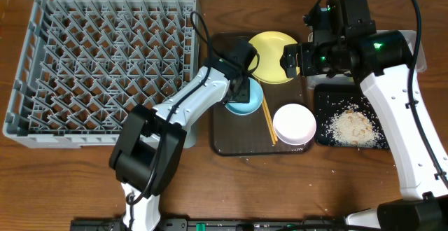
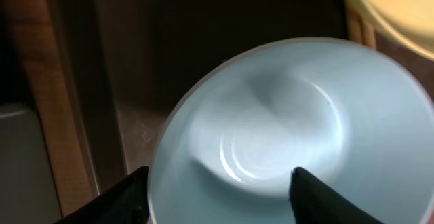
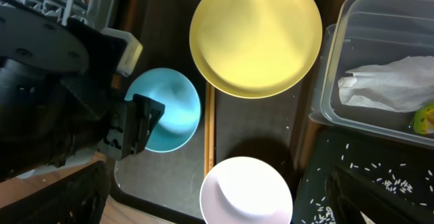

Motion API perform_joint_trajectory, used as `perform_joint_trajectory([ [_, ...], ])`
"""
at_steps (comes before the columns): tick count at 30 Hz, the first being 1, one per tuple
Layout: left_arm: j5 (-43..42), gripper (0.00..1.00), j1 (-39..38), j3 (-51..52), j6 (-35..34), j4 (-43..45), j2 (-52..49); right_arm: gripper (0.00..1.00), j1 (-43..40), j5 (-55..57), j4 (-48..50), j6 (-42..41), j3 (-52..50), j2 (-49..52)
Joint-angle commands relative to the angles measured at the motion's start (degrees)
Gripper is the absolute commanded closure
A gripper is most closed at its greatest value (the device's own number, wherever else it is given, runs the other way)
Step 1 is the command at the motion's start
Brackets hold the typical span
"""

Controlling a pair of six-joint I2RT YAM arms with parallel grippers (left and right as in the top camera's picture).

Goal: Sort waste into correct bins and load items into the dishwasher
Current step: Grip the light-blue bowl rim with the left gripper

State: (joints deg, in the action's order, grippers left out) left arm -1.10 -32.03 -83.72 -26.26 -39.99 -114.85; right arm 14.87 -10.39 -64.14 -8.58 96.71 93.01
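The light blue bowl (image 1: pixel 243 103) sits on the dark brown tray (image 1: pixel 227 136). My left gripper (image 1: pixel 241 91) is open right over the bowl, one finger outside its rim and one inside (image 2: pixel 224 200). The yellow plate (image 1: pixel 274 56), white bowl (image 1: pixel 294 124) and chopsticks (image 1: pixel 268 122) also lie on that tray. My right gripper (image 3: pixel 224 203) is open and empty, high above the tray. The napkin (image 3: pixel 386 85) and wrapper (image 3: pixel 425 119) lie in the clear tub (image 3: pixel 339 68). Rice (image 1: pixel 352 127) lies in the black tray (image 1: pixel 320 98). The small cup is out of view.
The grey dish rack (image 1: pixel 105 56) fills the left half of the table and holds nothing. My left arm stretches from the front edge across the rack's right corner. A few rice grains lie loose on the wood near the front right.
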Motion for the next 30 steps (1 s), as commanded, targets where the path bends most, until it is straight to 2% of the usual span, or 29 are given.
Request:
perform_joint_trajectory([
  [1,0.7,0.39,0.02,-0.28,0.72,0.07,-0.92,0.01,-0.24,0.85,-0.26,-0.55,1.01,0.22],
  [11,0.72,0.76,0.2,0.09,0.72,0.17,-0.9,0.01,-0.24,1.36,0.07,-0.61,1.01,0.22],
  [13,0.72,0.92,0.33,0.09,0.7,0.26,-0.9,0.01,-0.31,1.36,0.85,-0.63,1.03,0.2],
  [23,1.18,0.93,1.49,-0.11,0.31,-0.9,3.1,0.01,-2.08,1.73,1.73,-0.57,3.15,-1.09],
  [26,5.62,0.93,2.14,-0.2,2.75,-1.29,8.5,0.01,-2.34,2.47,1.44,-0.57,3.02,-1.07],
  [30,18.38,0.92,2.23,-0.2,7.65,-0.76,16.65,0.01,-2.14,2.45,1.31,-0.57,2.86,-1.07],
])
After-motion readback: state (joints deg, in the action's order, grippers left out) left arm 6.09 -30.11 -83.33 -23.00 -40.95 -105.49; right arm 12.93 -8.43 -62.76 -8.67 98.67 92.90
